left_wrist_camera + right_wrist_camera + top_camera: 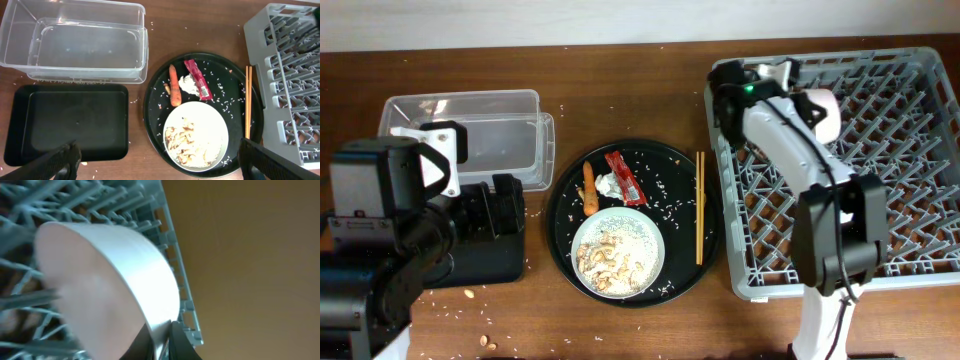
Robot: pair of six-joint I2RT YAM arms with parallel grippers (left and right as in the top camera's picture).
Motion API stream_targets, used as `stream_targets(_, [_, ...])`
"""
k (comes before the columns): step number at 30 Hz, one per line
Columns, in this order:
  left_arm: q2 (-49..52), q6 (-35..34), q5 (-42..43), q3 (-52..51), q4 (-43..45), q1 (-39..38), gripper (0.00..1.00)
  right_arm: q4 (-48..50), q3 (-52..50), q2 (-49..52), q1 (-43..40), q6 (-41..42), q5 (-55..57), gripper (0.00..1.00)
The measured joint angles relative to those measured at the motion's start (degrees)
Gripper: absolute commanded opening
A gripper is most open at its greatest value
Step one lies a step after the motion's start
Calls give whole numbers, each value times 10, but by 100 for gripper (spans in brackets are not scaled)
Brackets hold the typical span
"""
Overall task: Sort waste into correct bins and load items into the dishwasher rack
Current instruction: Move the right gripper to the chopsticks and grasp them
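Note:
My right gripper point(817, 112) point(162, 340) is shut on the rim of a white round bowl point(827, 116) point(100, 280), held tilted over the back left of the grey dishwasher rack point(910, 150) point(172, 260). My left gripper point(485, 205) point(160, 165) is open and empty above the shallow black tray point(480, 262) point(75, 120). The clear tub point(470, 120) point(75, 50) lies behind that tray. The carrot point(589, 190) point(174, 86), tissue point(608, 184) point(188, 85), red wrapper point(625, 177) point(198, 79), chopsticks point(699, 205) point(247, 100) and a pale plate of rice and peanuts point(618, 255) point(196, 137) lie on the round black tray.
The round black tray point(685, 175) point(227, 75) sits between the bins and the rack, with loose rice grains scattered on it. A few grains and a peanut lie on the wooden table point(520, 320) near the black tray's front edge.

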Motion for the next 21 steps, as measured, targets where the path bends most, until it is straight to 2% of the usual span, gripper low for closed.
stream_targets(1, [0, 0, 0, 0, 0, 0, 99, 0, 0, 1, 8, -1, -4, 51])
stream_targets(4, [0, 0, 0, 0, 0, 0, 99, -21, -1, 2, 36, -4, -8, 62])
stream_targets(7, [0, 0, 0, 0, 0, 0, 99, -47, -1, -3, 63, -1, -18, 70])
stream_targets(9, [0, 0, 0, 0, 0, 0, 99, -62, 0, -27, 77, -1, -66, 70])
stream_targets(10, [0, 0, 0, 0, 0, 0, 99, -64, 0, -43, 82, -5, -97, 69])
stream_targets(12, [0, 0, 0, 0, 0, 0, 99, -64, 3, -81, 90, -13, -176, 61])
stream_targets(15, [0, 0, 0, 0, 0, 0, 99, -68, 16, -143, 95, -19, -361, 40])
stream_targets(18, [0, 0, 0, 0, 0, 0, 99, -76, 20, -161, 95, -23, -525, 35])
stream_targets(21, [0, 0, 0, 0, 0, 0, 99, -76, 2, -145, 96, -19, -638, 33])
